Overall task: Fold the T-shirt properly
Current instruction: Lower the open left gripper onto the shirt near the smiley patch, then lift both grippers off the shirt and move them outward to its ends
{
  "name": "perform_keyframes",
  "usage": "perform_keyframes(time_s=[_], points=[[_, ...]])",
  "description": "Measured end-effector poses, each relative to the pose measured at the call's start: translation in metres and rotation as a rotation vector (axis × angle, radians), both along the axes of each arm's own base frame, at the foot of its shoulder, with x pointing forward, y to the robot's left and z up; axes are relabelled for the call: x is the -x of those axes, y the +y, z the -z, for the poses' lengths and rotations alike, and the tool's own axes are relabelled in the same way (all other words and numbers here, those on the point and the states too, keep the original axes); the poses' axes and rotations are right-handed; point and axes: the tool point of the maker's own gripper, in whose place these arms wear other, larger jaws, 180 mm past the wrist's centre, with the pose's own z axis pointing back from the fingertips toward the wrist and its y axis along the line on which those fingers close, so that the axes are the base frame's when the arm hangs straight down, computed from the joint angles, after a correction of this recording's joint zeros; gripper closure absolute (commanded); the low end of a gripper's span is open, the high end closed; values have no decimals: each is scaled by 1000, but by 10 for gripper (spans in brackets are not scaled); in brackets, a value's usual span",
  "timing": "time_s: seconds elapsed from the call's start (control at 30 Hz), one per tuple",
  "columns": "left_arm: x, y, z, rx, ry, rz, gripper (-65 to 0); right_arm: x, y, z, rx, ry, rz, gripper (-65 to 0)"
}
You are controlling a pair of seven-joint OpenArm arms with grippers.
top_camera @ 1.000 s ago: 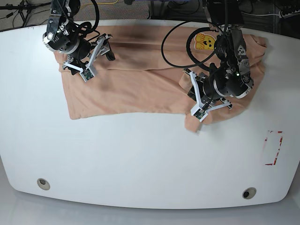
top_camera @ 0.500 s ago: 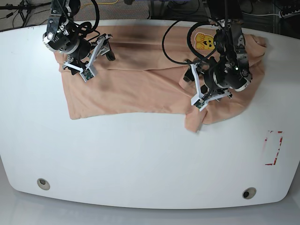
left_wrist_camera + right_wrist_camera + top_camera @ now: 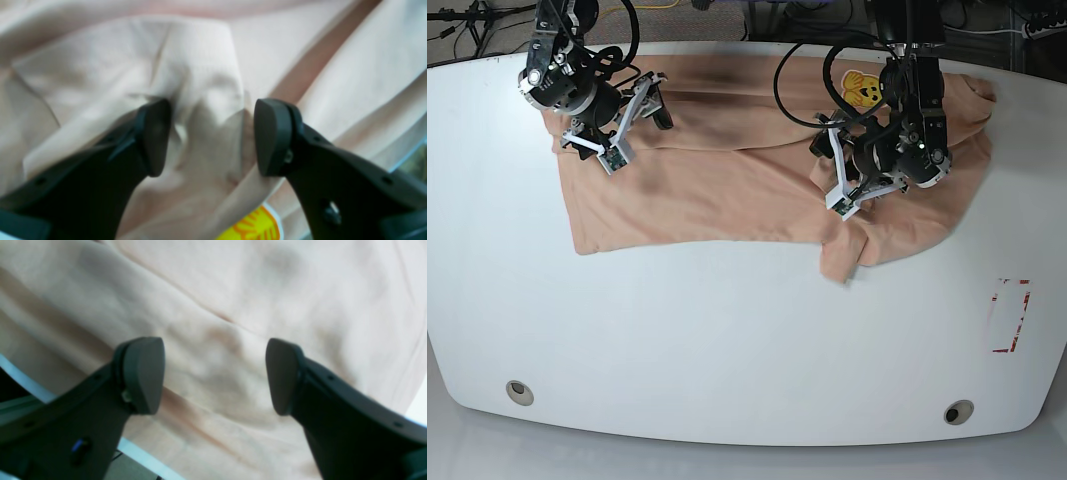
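- Base view: the T-shirt lies spread along the far side of the white table, its long axis running left to right, with the yellow emblem near the far edge on the view's right.
- A black cable loops over the cloth beside the emblem, close to the left gripper, which hangs above the rumpled right part of the shirt.
- The right gripper sits over the shirt's far-left corner, near the table's far rim.
- A red-marked outline lies on the bare table at the view's right, well apart from the shirt.
- Two round fittings sit near the table's near edge; the whole near half of the table is bare.
- The shirt's near hem runs roughly straight, ending in a folded flap that points toward the near side.
- Left wrist view: the jaws stand partly open, with a raised fold of cloth between the pads; they are not closed on it.
- Right wrist view: the jaws stand wide apart above smooth cloth, gripping nothing, fingertips clear of it.
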Motion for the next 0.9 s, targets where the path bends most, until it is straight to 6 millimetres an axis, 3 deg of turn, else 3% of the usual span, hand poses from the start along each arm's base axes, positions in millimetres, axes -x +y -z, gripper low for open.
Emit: perform_keyframes(time_s=[0.1,0.2,0.4,0.67,0.9], points=[[-2,-5,1,13,-4,8,-124,0,0,0,0,1,-1,-444],[0,-6,2,16,2,10,-50,0,0,0,1,2,-1,-444],[-2,-4,-6,3,-25,11,-50,4,0,2,1,11,-1,-444],[-18,-2,-42,-10,-157,9,-54,6,0,3,0,18,-1,-444],[-23,-1,-48,-15,-178,10,-54,6,0,3,-2,18,-1,-444]])
